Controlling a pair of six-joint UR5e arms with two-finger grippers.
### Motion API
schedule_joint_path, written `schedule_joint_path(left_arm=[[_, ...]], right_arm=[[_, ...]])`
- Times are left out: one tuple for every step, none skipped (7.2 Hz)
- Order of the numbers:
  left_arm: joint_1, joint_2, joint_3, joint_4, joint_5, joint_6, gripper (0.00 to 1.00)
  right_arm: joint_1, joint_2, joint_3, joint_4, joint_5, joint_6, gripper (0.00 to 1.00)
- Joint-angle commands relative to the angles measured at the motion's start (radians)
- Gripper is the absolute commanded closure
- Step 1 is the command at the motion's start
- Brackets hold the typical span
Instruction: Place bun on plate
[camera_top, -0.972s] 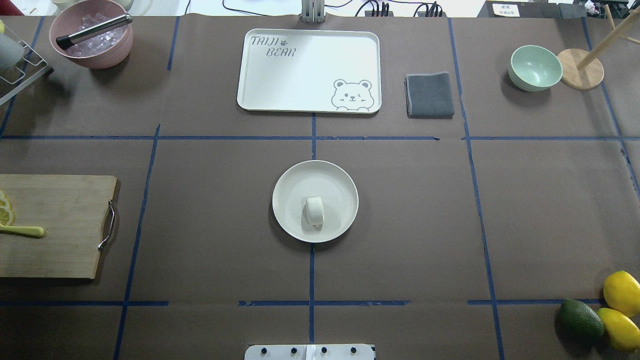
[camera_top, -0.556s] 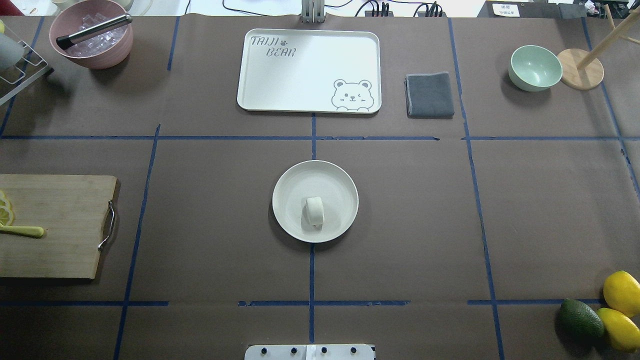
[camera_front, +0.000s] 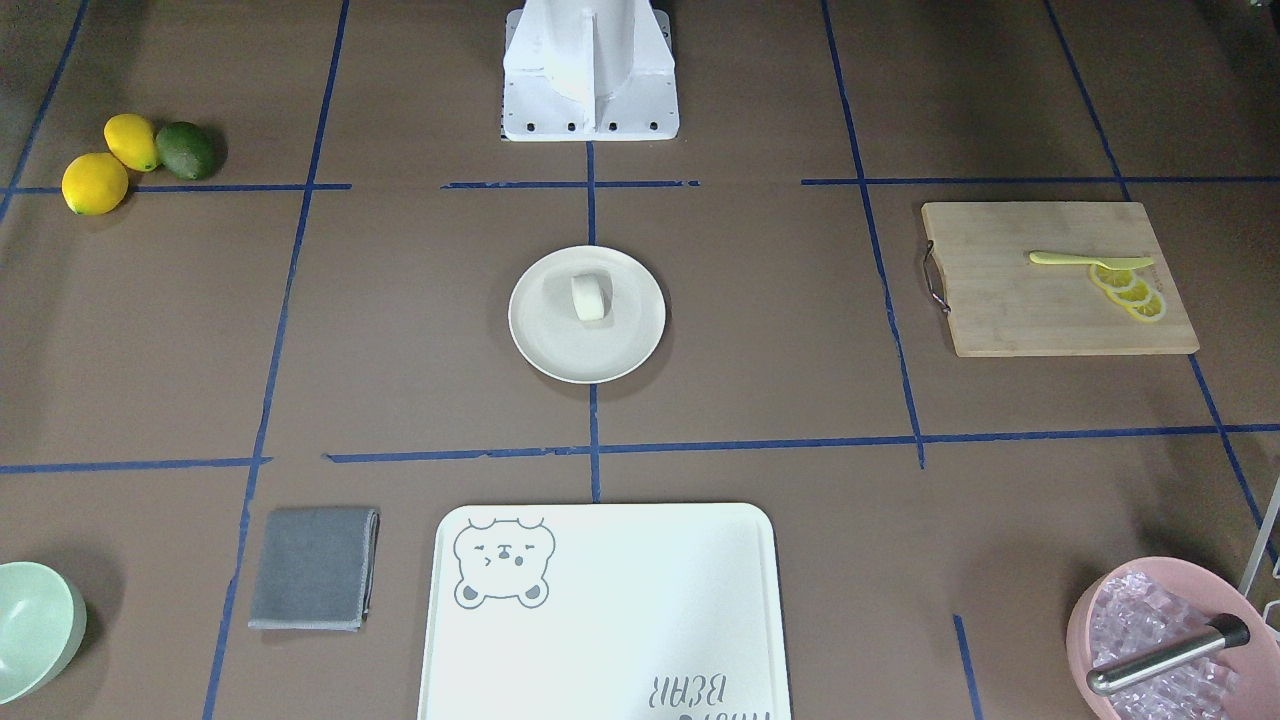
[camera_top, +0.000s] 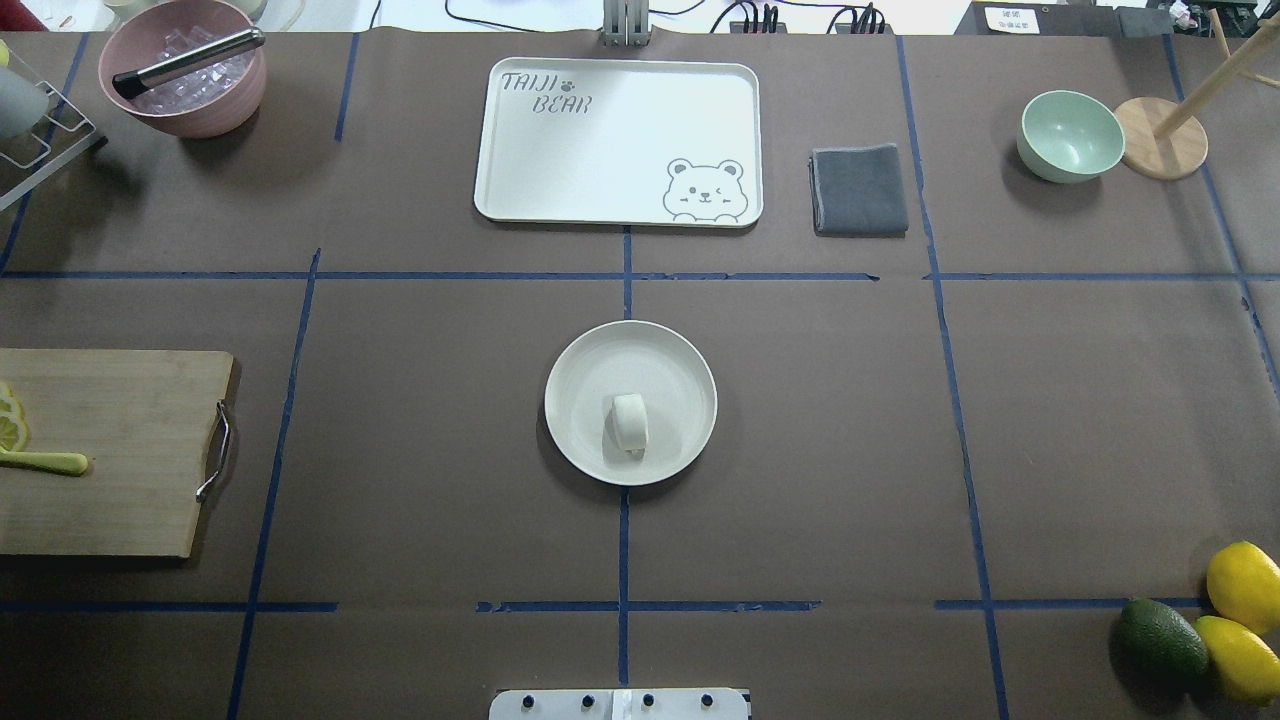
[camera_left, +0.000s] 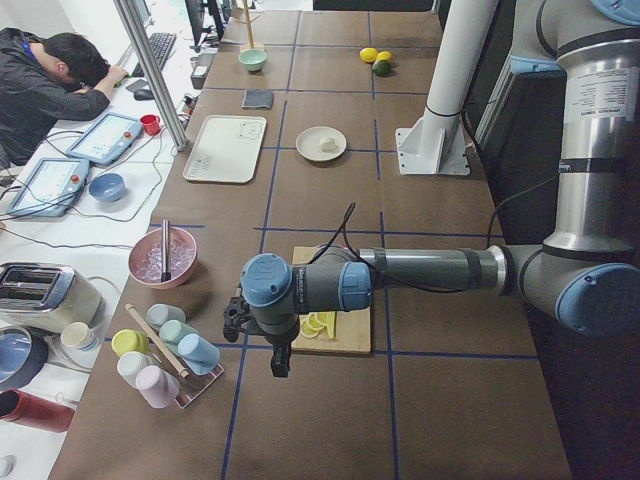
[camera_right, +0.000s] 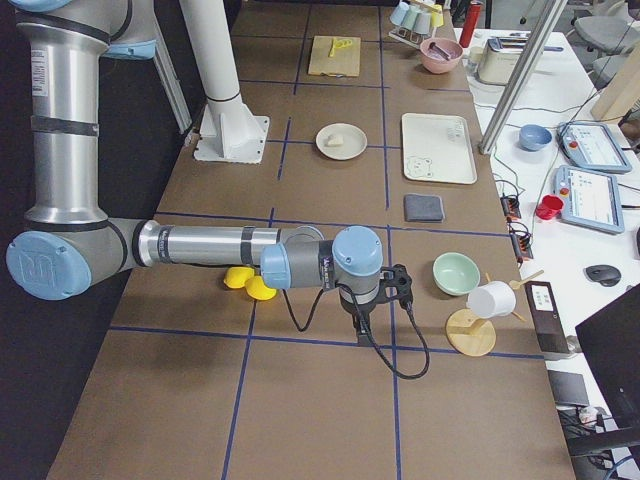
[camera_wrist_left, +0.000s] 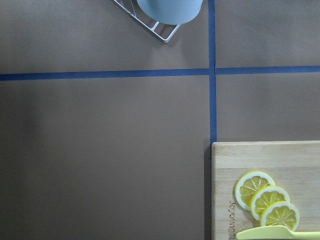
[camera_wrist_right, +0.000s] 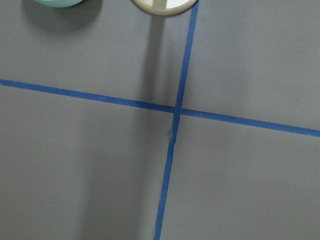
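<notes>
Nothing is shifting since a second ago: the bun (camera_top: 629, 422) is still lying on the plate (camera_top: 590, 360), slightly robot-side of centre. The left gripper (camera_left: 233, 318) is hanging near the board (camera_left: 352, 335) and the right gripper (camera_right: 400, 285) near the bowl (camera_right: 456, 273). I cannot tell how open either is.

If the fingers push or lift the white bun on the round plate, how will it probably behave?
The bun seems to be a short cylinder lying on its curved side, so a sideways push would probably roll it across the shallow plate. Its smooth, rounded, dough-like look suggests it is soft and light; a hard squeeze may dent it.
</notes>
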Motion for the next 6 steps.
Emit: schedule_joint_path(left_arm=[[0.000,0.000,-0.002,0.000,0.000,0.000,0.00],[0.000,0.000,-0.002,0.000,0.000,0.000,0.00],[0.000,-0.001,-0.003,0.000,0.000,0.000,0.00],[0.000,-0.002,-0.003,0.000,0.000,0.000,0.00],[0.000,-0.002,-0.003,0.000,0.000,0.000,0.00],[0.000,-0.002,-0.003,0.000,0.000,0.000,0.00]], right_arm=[[0.000,-0.005,0.000,-0.009,0.018,0.002,0.00],[0.000,-0.014,-0.001,-0.011,0.017,0.002,0.00],[0.000,-0.025,-0.006,-0.011,0.014,0.003,0.00],[0.000,-0.037,-0.009,-0.011,0.011,0.003,0.00],[0.000,-0.043,-0.012,-0.011,0.008,0.003,0.00],[0.000,-0.046,-0.010,-0.009,0.005,0.032,0.00]])
